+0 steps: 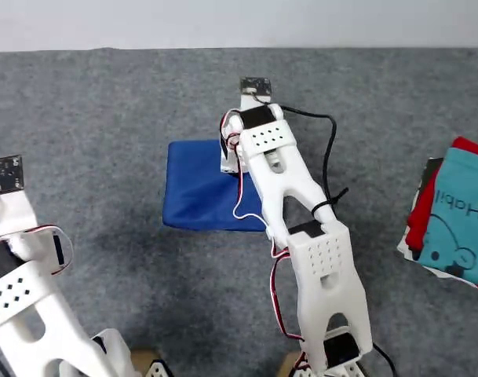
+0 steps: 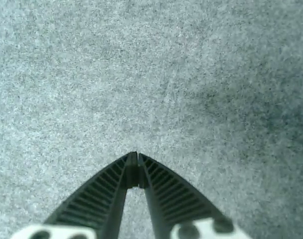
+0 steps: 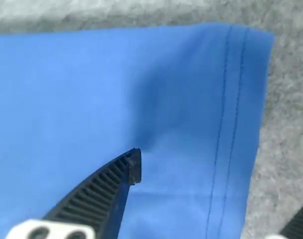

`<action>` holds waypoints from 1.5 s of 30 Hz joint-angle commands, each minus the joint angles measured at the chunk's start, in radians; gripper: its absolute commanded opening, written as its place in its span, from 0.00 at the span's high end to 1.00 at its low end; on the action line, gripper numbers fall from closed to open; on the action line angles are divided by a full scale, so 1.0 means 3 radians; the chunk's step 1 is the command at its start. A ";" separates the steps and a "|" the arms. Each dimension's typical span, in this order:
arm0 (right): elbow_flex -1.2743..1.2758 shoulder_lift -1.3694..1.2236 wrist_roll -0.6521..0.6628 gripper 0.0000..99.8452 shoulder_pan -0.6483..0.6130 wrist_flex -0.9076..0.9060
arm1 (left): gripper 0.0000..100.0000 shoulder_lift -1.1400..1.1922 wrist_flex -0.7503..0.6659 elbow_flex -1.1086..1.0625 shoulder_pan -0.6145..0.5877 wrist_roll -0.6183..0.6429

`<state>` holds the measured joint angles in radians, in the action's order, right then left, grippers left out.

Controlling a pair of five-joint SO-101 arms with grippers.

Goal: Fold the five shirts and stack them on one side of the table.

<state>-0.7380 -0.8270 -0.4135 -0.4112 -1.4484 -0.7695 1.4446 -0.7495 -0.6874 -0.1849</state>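
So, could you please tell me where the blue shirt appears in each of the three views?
High view: the blue shirt lies mid-table, partly under the right arm.
Right wrist view: it lies beneath the open right gripper, hem stitching visible.
Left wrist view: the shut left gripper over the grey table cover.
Shared landmark: that grey table cover.

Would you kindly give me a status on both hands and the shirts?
Left hand shut over bare grey carpet. Right hand open above folded blue fabric shirt. Teal-topped shirt stack at far right.
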 commanded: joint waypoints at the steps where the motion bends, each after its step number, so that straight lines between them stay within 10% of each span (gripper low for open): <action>1: -0.0148 -0.0059 -0.0072 0.52 0.0084 0.0079 | 1.00 -0.0061 -0.0061 0.0008 -0.0005 -0.0031; 7: -0.0148 -0.0263 -0.0072 0.55 0.0043 0.0110 | 1.00 -0.0066 -0.0143 -0.0151 -0.0005 -0.0031; 17: -0.0153 -0.0284 0.0215 0.98 0.0049 0.0115 | 1.00 -0.0066 -0.0266 -0.0233 -0.0005 -0.0031; 23: -0.0153 -0.0258 0.0460 0.99 0.0197 -0.0013 | 1.00 -0.0061 -0.0281 -0.0233 -0.0005 -0.0031; 39: -0.0153 0.0340 0.4347 0.99 0.1256 0.0202 | 1.00 -0.0077 -0.0281 -0.0233 0.0010 -0.0031; 45: -0.0153 0.0125 0.5043 0.99 0.1179 0.0800 | 1.00 -0.0077 -0.0281 -0.0248 0.0010 -0.0031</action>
<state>-0.7641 -0.8055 1.0226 -0.0522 -1.2919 -0.7695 1.3802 -0.8293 -0.6874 -0.1849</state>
